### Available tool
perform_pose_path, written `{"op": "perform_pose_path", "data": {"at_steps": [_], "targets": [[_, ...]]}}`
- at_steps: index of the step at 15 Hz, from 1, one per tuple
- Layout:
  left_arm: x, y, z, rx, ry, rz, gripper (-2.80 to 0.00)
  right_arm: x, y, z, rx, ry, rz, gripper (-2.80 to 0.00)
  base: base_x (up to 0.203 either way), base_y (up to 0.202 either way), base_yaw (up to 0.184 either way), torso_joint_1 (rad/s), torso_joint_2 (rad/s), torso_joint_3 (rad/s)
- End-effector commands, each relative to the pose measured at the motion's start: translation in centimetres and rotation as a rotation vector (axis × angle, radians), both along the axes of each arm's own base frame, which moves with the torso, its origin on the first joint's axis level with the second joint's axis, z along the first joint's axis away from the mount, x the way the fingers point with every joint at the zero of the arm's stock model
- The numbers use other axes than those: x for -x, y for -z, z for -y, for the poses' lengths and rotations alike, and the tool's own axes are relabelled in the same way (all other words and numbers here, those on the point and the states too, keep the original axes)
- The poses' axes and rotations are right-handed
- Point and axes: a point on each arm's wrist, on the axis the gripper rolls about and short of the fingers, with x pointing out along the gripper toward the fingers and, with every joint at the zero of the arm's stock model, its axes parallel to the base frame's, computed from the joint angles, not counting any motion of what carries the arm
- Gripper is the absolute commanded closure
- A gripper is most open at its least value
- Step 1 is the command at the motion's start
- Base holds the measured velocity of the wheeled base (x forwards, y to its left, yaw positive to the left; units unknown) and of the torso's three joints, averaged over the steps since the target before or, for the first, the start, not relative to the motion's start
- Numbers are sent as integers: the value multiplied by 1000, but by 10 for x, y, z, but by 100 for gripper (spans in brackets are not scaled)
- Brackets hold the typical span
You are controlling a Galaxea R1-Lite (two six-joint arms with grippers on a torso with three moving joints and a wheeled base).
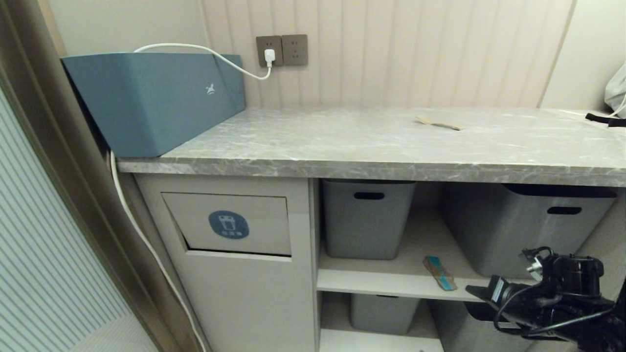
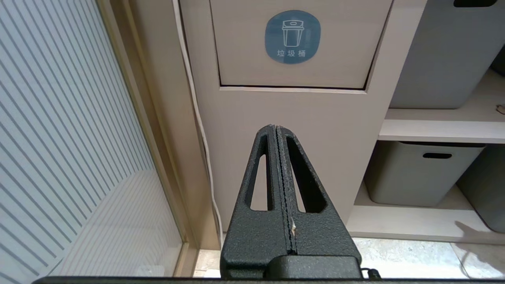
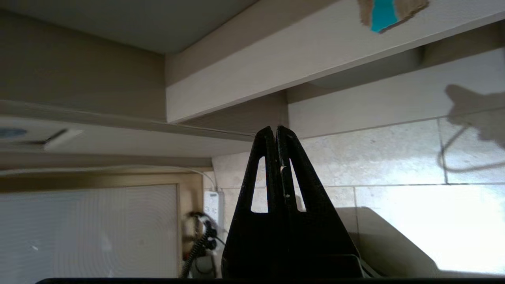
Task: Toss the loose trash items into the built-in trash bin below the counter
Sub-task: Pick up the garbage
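Grey marble counter [image 1: 342, 142], one cardboard scrap [image 1: 438, 123] far right on top; teal-printed scrap [image 1: 439, 273] on shelf [image 1: 381, 278] below, right of built-in trash bin [image 1: 230, 225]. Right gripper [image 3: 275, 130] low right near that shelf, jaws together, empty. Left gripper [image 2: 275, 128] before bin front, jaws together, empty.

Black textured left pincer [image 2: 276, 128] with slotted triangular fingers, matching right pincer [image 3: 275, 128], looping black cables

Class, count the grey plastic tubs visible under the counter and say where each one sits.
4: two on the upper shelf, left and right; two on the lower shelf, left and right, partly hidden.
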Motion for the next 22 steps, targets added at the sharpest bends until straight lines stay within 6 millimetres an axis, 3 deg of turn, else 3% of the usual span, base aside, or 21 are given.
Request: {"op": "perform_pose_path", "data": {"at_steps": [1,4,5,11,22], "targets": [[0,0,0,-1,0,-1,0,-6,24,1,-86,28,-59,0,0,0,0,0,0,0],[0,0,0,-1,0,-1,0,-24,34,7,-227,60,-74,0,0,0,0,0,0,0],[0,0,0,-1,0,-1,0,-27,38,9,-248,49,-81,-271,0,0,0,0,0,0],[0,0,0,-1,0,-1,0,-54,53,36,-354,188,-165,-280,0,0,0,0,0,0],[0,0,0,-1,0,-1,0,-100,73,54,-465,293,-251,-280,0,0,0,0,0,0]]}}
